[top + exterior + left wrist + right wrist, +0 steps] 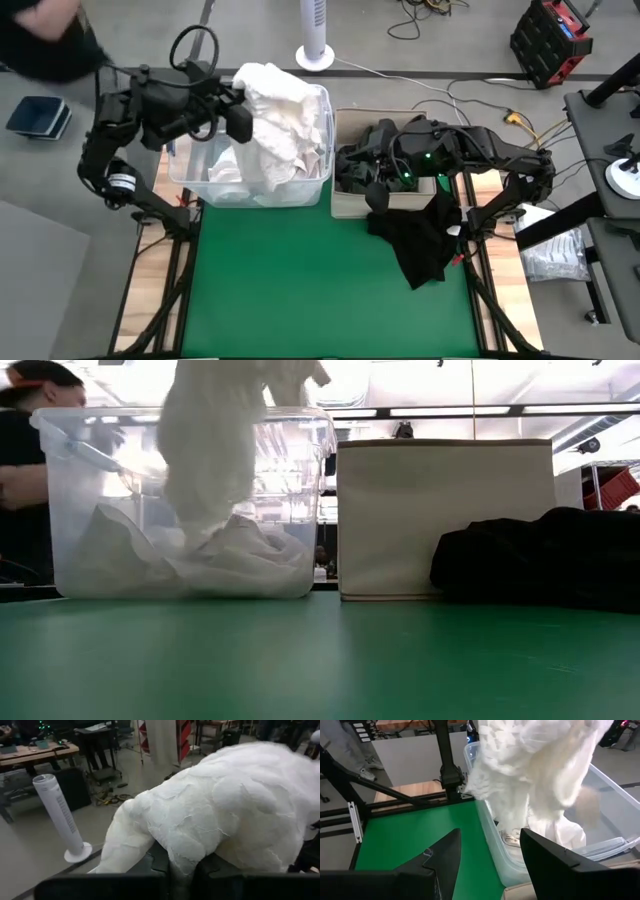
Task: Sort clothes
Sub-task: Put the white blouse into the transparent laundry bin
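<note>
My left gripper (243, 112) is shut on a white fleecy garment (280, 115) above the clear plastic bin (322, 150) at the far left. More white clothes (230, 560) lie on the bin's floor. My right gripper (490, 855) stands open above the beige fabric box (445, 520) at the far right, with nothing between its fingers. Dark clothes (362, 160) fill that box. A black garment (420, 240) lies against the box's near wall on the green mat. My left gripper holds the white garment by a bunched fold (182, 852) that drapes over both fingers and hides the place of contact. The fingers come about level from the table's left. The garment hangs slack into the bin, its lower end (205, 525) reaching the white clothes there.
The green mat (300, 280) stretches from the two containers to the near edge. A white tower fan (314, 40) stands on the floor beyond the table. A person in dark clothing (30, 430) is behind the bin at the far left. Cables and a red toolbox (552, 40) lie behind.
</note>
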`<state>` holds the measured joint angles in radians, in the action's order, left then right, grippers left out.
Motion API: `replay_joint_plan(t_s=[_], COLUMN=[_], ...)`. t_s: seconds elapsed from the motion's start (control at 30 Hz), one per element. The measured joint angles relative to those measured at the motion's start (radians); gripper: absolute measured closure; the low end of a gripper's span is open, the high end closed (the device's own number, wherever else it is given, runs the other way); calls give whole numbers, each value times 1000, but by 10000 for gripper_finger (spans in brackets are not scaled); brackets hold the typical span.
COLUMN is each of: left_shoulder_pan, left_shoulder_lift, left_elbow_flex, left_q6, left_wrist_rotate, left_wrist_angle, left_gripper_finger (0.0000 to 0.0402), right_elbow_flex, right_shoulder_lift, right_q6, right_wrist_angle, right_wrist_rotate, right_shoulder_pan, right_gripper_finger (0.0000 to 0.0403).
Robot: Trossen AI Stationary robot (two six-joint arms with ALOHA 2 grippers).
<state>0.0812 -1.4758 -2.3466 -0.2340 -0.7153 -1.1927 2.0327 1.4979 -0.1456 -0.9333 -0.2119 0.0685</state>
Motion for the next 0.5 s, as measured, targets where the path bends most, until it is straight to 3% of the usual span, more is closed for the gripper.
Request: replay_joint_plan(t_s=[0.2,0.5], left_shoulder_pan=[55,132], left_shoulder_lift=[-20,-36], left_elbow_flex=[0,0], left_q6=[0,-70], left_wrist_rotate=[1,61], left_wrist_angle=[-26,-265], left_gripper_finger=[391,391], right_elbow_flex=[0,0], right_shoulder_lift=[0,0], right_q6=[-1,-4], right_wrist_angle=[-6,-26], right_wrist_rotate=[0,0], right_shoulder_pan=[0,1], right_gripper_finger=[209,209])
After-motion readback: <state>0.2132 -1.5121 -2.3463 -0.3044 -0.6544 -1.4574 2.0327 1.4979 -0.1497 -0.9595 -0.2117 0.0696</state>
